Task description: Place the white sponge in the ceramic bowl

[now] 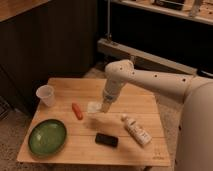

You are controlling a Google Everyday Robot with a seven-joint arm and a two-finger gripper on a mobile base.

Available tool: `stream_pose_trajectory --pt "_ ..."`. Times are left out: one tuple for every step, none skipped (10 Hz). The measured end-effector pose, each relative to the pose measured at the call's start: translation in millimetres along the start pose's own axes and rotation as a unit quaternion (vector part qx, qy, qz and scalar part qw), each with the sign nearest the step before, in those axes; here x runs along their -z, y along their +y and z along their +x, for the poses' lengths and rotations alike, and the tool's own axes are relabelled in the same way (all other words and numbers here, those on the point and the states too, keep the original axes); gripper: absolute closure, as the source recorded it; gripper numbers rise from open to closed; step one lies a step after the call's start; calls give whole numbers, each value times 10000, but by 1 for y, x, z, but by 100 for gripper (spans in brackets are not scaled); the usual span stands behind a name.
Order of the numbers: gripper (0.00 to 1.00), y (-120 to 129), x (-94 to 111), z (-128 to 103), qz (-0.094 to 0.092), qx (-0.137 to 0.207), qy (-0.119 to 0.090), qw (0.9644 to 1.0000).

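Note:
The white sponge (93, 107) is a small pale block near the middle of the wooden table (140, 102). My gripper (103, 106) points down at the sponge's right side, touching or nearly touching it. I cannot tell whether the sponge rests on the table or is held. The ceramic bowl (47, 136) is dark green, wide and shallow. It stands empty at the table's front left corner, well to the left of and nearer than the gripper.
A translucent plastic cup (46, 95) stands at the left rear. An orange carrot-like stick (77, 111) lies between the sponge and the bowl. A black rectangular object (106, 140) and a white bottle (136, 130) lie at the front right.

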Motion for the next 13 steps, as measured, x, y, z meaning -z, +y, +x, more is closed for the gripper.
stream_pose_trajectory --pt "96 11 0 -4 -8 7 8 10000" --pt "96 25 0 -12 -13 31 21 10000" --pt "96 36 -1 -20 -25 68 36 10000" --pt "96 43 1 -24 -35 114 48 9999" --pt "96 47 5 -23 -51 127 84 9999" --pt "96 55 3 -26 -85 162 129 9997" --pt "96 63 -1 -33 -97 232 141 9996" --pt "96 70 -4 -35 -90 264 170 9995" --pt "96 73 -4 -36 -81 284 187 9994" --pt "96 76 -4 -39 -73 327 204 9992" --pt "96 81 -6 -40 -76 361 239 9990" --pt "96 91 -8 -45 -64 420 263 9988" --pt "96 97 -11 -49 -64 460 280 9985"
